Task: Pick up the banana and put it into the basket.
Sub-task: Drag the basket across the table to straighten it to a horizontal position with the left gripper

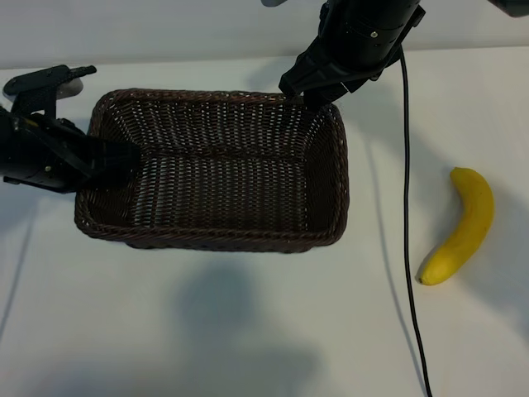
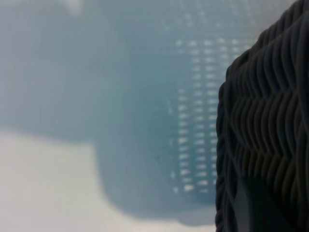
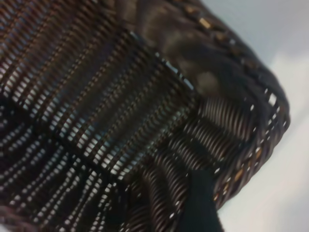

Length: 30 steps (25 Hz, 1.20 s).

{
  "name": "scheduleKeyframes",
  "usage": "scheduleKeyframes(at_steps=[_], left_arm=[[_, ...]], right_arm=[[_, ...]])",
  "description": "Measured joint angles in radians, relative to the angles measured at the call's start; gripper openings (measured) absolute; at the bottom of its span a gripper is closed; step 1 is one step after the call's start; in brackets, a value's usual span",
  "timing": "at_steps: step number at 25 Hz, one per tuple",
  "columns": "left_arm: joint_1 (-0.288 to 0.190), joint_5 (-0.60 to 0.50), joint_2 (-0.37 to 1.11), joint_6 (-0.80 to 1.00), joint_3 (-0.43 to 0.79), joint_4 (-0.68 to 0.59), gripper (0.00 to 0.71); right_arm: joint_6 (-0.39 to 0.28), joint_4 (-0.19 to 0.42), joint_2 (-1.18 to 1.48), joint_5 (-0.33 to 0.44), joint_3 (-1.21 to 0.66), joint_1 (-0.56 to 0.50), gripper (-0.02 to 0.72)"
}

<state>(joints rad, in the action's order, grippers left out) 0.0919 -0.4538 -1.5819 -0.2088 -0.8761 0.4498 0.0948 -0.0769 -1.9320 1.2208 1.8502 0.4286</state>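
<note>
Table (image 1: 248,331) open between basket (image 1: 219,169), banana (image 1: 463,227)

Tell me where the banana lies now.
In the exterior view the banana lies on the white table at the right, outside the basket, just beyond a black cable.

Banana (image 1: 461,228) lies alone on the white table (image 1: 248,331), open surface all around it, approach from above clear. A black cable (image 1: 407,207) runs down the table between basket (image 1: 216,165) and banana, crossing the direct path. Basket interior unoccupied, top open. Right gripper (image 1: 312,89) sits at the far rim corner, left gripper (image 1: 111,161) at the left wall; both crowd those edges
</note>
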Motion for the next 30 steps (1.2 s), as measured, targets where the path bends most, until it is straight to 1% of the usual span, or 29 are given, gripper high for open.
scheduleKeyframes(at_steps=[7, 12, 17, 30], left_arm=[[0.0, -0.013, -0.072, -0.024, -0.092, 0.034, 0.15], [0.0, -0.025, -0.134, -0.085, -0.147, 0.094, 0.15], [0.0, -0.021, -0.168, -0.145, -0.155, 0.17, 0.15], [0.0, 0.038, -0.259, -0.152, -0.157, 0.192, 0.149]], right_arm=[[0.0, 0.0, 0.0, 0.0, 0.0, 0.0, 0.512], [0.0, 0.0, 0.0, 0.0, 0.0, 0.0, 0.512], [0.0, 0.0, 0.0, 0.0, 0.0, 0.0, 0.512], [0.0, 0.0, 0.0, 0.0, 0.0, 0.0, 0.512]])
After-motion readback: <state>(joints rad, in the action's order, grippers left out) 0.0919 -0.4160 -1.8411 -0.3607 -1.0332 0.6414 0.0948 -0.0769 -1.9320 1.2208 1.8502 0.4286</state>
